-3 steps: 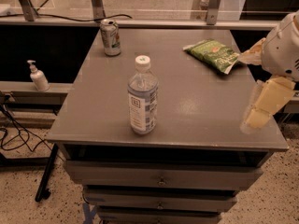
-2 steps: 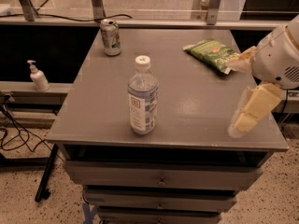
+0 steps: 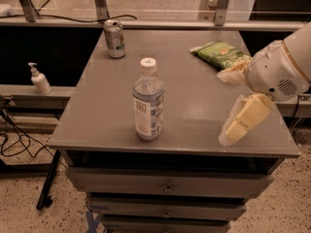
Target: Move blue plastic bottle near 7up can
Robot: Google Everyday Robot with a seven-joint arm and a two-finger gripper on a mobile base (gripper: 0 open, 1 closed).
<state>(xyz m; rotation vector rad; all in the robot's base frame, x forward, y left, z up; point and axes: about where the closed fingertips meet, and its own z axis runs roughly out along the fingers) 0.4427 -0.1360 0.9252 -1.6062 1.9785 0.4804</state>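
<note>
The blue plastic bottle (image 3: pixel 148 101) stands upright near the front middle of the grey table (image 3: pixel 194 106), with a white cap and a white-and-blue label. The 7up can (image 3: pixel 114 38) stands upright at the table's far left corner, well behind the bottle. My gripper (image 3: pixel 222 108) hangs over the right side of the table, to the right of the bottle and apart from it. Its two pale fingers (image 3: pixel 243 119) are spread wide and hold nothing.
A green snack bag (image 3: pixel 219 53) lies at the back right of the table, just behind the gripper. A small white pump dispenser (image 3: pixel 39 80) stands on a low ledge left of the table. Drawers sit below the tabletop. Cables lie on the floor at left.
My gripper has moved left over the table's right edge, closer to the bottle. The bottle, can and bag have not moved.
</note>
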